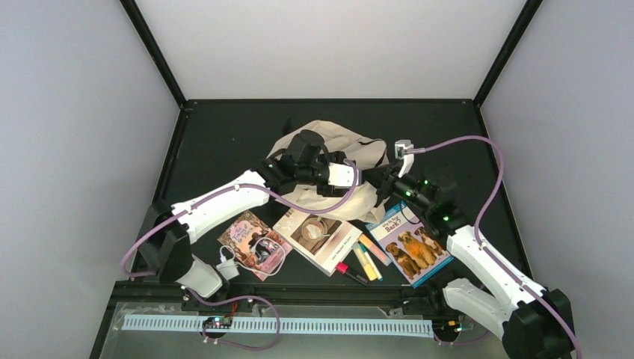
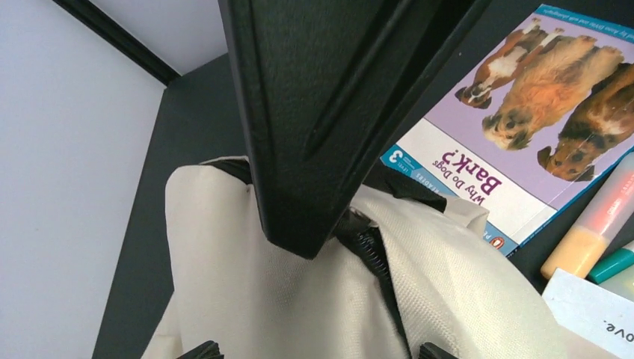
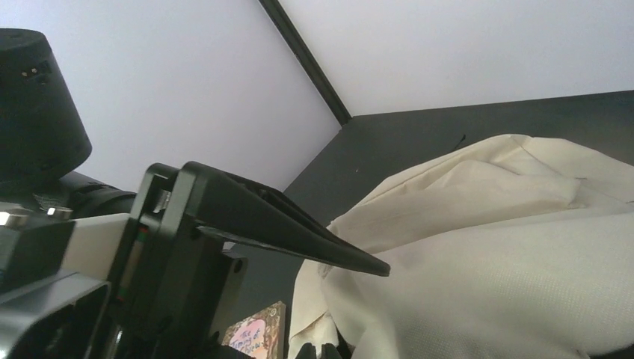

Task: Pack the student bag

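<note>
The student bag [image 1: 329, 146], cream fabric with a dark zipper, lies slumped at the middle back of the table. My left gripper [image 1: 359, 179] is open over it. In the left wrist view its fingertips [image 2: 202, 350] stand wide apart over the bag's fabric [image 2: 262, 299]. My right gripper [image 1: 383, 178] meets the bag from the right. Its jaws are shut at the top end of the zipper [image 2: 374, 254], pinching the bag there. In the right wrist view the gripper [image 3: 321, 351] is closed on a fold of the bag [image 3: 486, 262].
A dog book [image 1: 410, 243] lies right of the bag, also in the left wrist view [image 2: 516, 127]. A white book [image 1: 318, 235], a pink book [image 1: 253, 243], highlighters [image 1: 368, 258], a red marker [image 1: 345, 271] and a white charger [image 1: 226, 265] lie in front.
</note>
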Available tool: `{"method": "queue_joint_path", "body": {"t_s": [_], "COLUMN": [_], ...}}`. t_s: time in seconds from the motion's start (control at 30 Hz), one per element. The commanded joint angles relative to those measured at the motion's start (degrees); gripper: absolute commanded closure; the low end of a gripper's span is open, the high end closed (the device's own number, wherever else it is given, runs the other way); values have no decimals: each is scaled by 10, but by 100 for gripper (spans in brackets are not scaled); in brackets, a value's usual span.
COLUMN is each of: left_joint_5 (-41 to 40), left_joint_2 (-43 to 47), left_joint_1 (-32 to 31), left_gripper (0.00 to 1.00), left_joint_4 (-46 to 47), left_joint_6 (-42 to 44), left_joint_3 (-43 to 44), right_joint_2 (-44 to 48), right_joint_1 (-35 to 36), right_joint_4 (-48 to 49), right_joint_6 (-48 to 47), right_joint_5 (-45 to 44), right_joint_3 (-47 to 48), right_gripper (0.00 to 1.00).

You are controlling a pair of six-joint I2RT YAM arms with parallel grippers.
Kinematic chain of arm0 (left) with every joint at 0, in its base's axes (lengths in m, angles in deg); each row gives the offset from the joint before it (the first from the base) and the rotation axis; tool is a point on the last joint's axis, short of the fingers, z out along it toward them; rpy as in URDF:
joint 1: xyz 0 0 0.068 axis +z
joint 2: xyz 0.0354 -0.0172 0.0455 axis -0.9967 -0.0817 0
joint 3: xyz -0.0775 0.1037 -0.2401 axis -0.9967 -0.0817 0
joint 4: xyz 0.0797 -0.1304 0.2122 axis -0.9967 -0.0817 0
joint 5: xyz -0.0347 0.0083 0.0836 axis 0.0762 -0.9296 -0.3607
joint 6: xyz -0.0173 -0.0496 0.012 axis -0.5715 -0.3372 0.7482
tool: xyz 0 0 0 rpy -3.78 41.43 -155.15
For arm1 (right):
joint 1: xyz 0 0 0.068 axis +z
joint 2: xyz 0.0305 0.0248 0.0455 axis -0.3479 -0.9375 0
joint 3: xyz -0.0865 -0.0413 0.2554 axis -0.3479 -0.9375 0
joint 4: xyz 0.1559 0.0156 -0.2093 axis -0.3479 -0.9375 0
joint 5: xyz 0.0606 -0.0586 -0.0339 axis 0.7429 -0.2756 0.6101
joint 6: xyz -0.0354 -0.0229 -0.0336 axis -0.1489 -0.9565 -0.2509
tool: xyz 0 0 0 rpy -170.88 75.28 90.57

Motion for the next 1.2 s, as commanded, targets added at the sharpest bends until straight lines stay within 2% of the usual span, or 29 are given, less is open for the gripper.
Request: {"method": "queue_joint_path", "body": {"t_s": [0.0, 0.1, 0.2, 0.33, 0.6, 1.0, 1.03, 1.07, 1.13, 1.17], "left_joint_5": [-22, -23, -21, -37, 12, 32, 33, 31, 23, 18], "left_joint_2": [-17, -21, -15, -26, -19, -46, -47, -49, -51, -51], "left_joint_1": [5, 18, 22, 23, 9, 7, 7, 7, 7, 7], "left_gripper": [30, 34, 33, 25, 2, 1, 4, 12, 38, 60], "left_joint_4": [33, 49, 59, 86, 88, 84, 88, 92, 98, 99], "left_joint_6": [-2, -15, -12, -47, 0, 73, 65, 55, 42, 41], "left_joint_3": [-10, -13, -14, -12, -82, -109, -109, -106, -95, -89], "right_joint_2": [10, 8, 8, 2, 3, 1, 1, 0, -1, -1], "right_joint_1": [4, 4, 5, 4, 4, 3, 3, 3, 1, -1], "right_joint_4": [5, 5, 3, 11, 7, -6, -10, -11, -14, -14], "right_joint_6": [-9, -10, -12, -8, -11, -18, -19, -20, -19, -19], "right_joint_5": [1, 6, 6, 7, -2, -11, -12, -13, -13, -13], "right_joint_3": [13, 17, 13, 10, 13, 17, 16, 17, 16, 15], "right_gripper": [99, 99, 99, 99, 99, 99, 99, 99, 99, 99]}}
